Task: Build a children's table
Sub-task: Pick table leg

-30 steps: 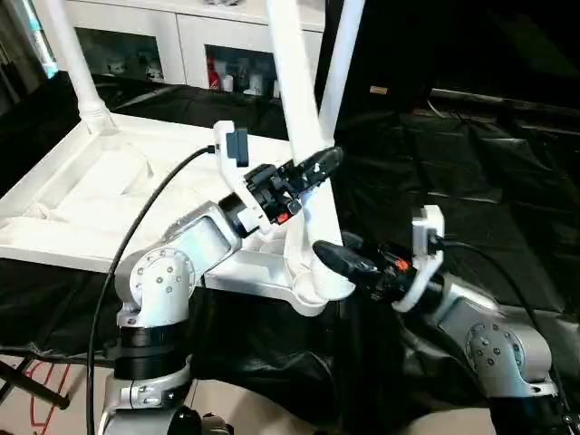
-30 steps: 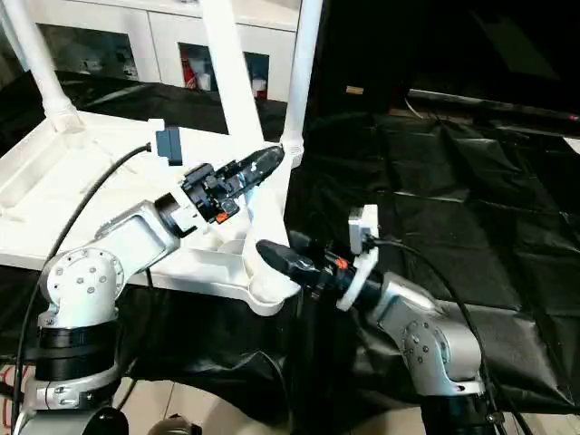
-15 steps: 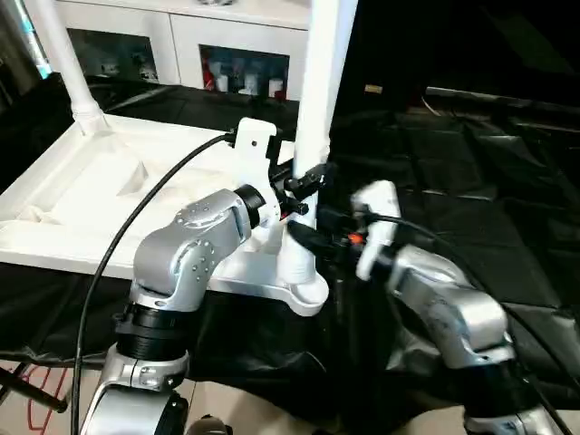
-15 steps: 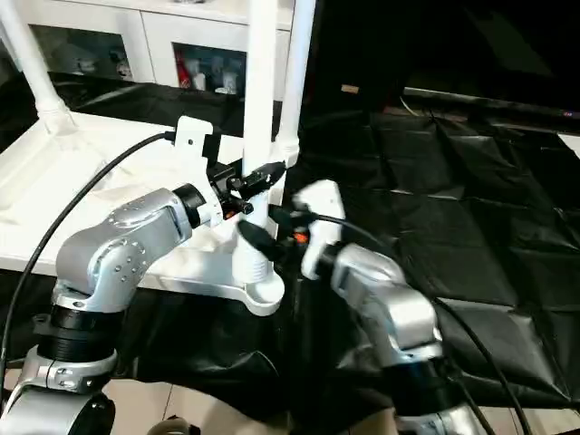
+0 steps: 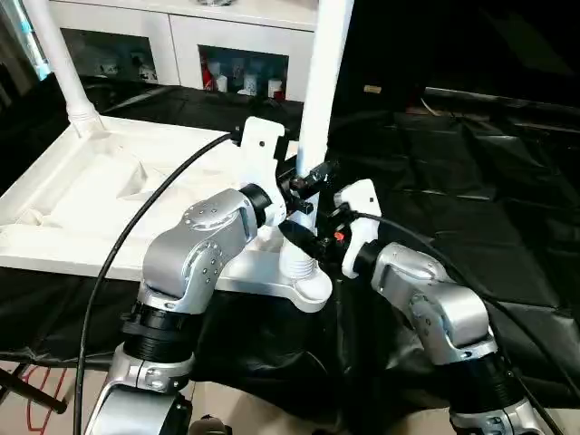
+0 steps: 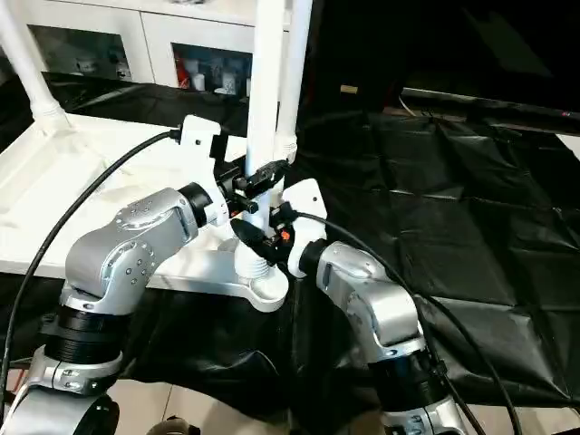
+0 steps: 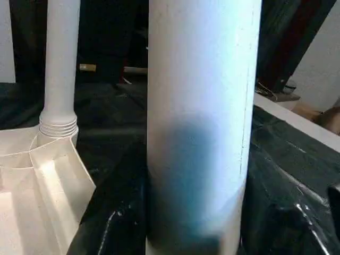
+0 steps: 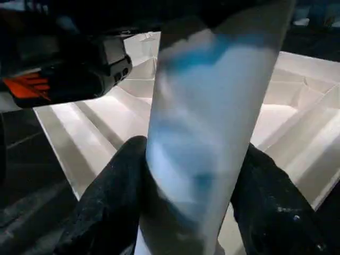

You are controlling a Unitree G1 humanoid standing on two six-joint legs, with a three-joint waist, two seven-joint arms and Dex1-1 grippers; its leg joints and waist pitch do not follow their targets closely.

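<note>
Both my hands crowd the near leg point(image 5: 319, 109) at frame centre; the black sheet point(image 5: 471, 181) on the right is open; the far legs point(image 5: 59, 63) block upper left.

The children's table top point(image 5: 100, 195) lies underside up, plain white all over, its ribs throwing pale grey shadows. The leg point(image 5: 319, 100) standing at the middle of the frame is the same white, as are the leg point(image 5: 56, 56) at the upper left and the one point(image 6: 298, 63) just behind the middle leg. A glossy black sheet point(image 5: 471, 181) with creased highlights covers the right half of the frame. Both forearms are brushed silver, with white brackets and black cables. The left pincer point(image 5: 313, 174) is black with a small red mark; the right pincer point(image 5: 299, 238) is black with an orange-red mark. The cabinet point(image 5: 190, 36) along the top edge is white, with dark glass doors showing small colourful items.
</note>
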